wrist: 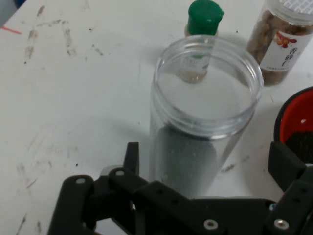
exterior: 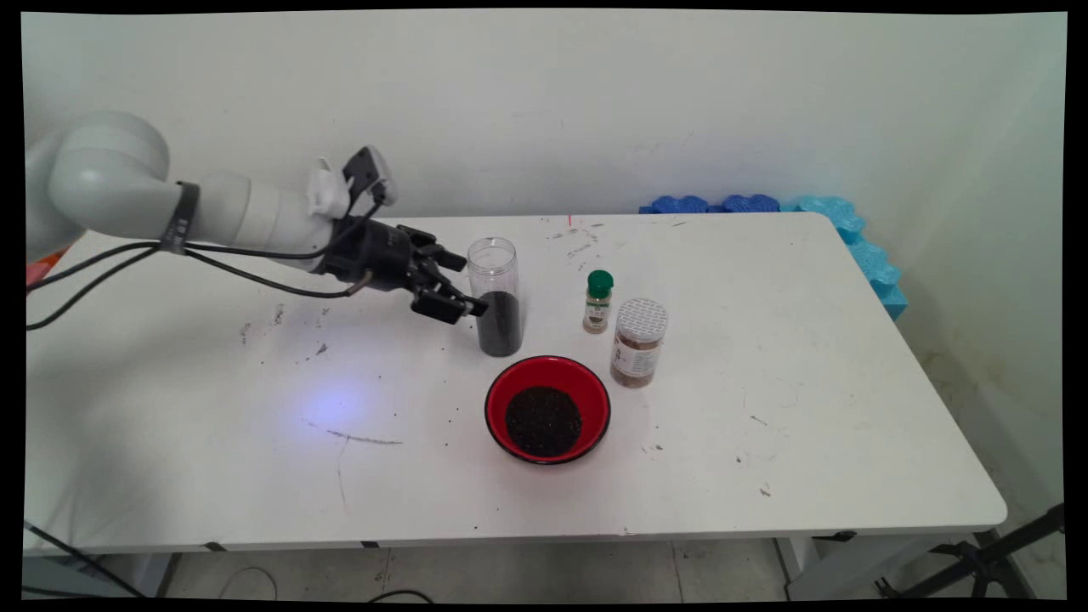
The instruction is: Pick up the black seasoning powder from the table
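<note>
Now gripper [wrist: 205,161] open astride clear jar [wrist: 203,122], upright

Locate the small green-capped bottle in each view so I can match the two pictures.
Main view: the green-capped bottle stands right of centre, between the clear jar and the white-lidded jar.
Hand view: top centre, behind the clear jar.
Shared landmark: the red bowl, at the hand view's right edge.

On the white table [exterior: 807,382] we see a clear jar [exterior: 496,297], upright, lidless, dark grains filling its lower part. Right of it stand a small green-capped bottle [exterior: 598,302] and a white-lidded spice jar [exterior: 638,342]. Nearer us sits a red bowl [exterior: 547,409] of dark grains. Blue foam [exterior: 850,234] lines the far right edge.
</note>
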Controlling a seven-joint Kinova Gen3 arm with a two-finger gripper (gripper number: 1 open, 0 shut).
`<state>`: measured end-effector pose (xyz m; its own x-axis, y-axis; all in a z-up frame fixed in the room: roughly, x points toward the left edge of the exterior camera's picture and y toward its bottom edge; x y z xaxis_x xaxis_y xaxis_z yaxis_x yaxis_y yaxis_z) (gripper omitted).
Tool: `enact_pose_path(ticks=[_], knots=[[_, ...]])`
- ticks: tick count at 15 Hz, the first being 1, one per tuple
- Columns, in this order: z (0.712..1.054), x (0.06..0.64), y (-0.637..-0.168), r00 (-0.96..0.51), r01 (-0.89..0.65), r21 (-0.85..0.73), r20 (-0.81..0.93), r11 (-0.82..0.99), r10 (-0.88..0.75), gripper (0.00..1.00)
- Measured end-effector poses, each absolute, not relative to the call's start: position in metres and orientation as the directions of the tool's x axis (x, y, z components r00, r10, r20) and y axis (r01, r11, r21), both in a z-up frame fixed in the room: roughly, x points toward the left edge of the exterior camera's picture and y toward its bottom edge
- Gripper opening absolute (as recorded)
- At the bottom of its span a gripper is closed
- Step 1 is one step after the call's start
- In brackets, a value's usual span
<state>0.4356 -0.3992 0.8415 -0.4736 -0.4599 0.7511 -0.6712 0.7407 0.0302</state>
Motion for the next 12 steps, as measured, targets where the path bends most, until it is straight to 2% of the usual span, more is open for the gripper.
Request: enact_pose_path(ticks=[12], knots=[[0.831,0.413,-0.415,-0.487,-0.661,0.011,0.755,0.751,-0.440,1.00]])
